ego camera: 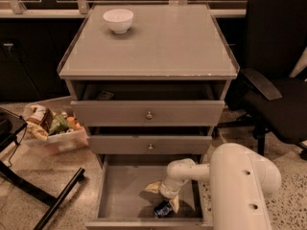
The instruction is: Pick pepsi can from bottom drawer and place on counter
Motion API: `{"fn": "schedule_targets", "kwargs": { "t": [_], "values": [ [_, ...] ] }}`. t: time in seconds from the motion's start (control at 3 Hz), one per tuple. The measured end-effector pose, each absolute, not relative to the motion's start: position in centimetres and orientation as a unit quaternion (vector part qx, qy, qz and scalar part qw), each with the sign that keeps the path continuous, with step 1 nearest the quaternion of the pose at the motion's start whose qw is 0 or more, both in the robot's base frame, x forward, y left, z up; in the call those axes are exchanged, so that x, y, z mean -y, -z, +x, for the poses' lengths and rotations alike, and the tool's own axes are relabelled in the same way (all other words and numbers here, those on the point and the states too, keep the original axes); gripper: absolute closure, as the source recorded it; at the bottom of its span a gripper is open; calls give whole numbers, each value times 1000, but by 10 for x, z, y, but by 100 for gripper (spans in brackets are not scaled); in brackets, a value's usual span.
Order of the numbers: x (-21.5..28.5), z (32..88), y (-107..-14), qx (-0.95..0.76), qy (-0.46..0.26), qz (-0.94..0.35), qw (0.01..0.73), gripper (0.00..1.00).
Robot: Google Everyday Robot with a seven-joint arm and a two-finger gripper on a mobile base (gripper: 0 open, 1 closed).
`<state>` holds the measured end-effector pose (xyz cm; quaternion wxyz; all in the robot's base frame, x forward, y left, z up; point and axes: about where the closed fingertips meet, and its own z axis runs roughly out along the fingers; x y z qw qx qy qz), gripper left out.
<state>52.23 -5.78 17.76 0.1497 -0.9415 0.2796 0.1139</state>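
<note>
An office setting is suggested: a black padded swivel chair with armrests [273, 95] is seen at 3 o'clock, a grey three-drawer cabinet [148, 114] is set on a speckled polished stone floor [29, 210], and a clear plastic bin of snack packets [55, 133] is placed at 9 o'clock. The robot's gripper [164, 199] is positioned inside the open bottom drawer [120, 195] at 6 o'clock.
</note>
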Motion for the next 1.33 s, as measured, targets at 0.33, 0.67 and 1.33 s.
{"fn": "schedule_targets", "kwargs": {
  "t": [0.33, 0.67, 1.33],
  "values": [
    [59, 523, -163, -277, -117, -942, 150, 0],
    [63, 529, -151, -281, -118, -942, 142, 0],
    [71, 534, -126, -289, -131, -939, 131, 19]
  ]
}}
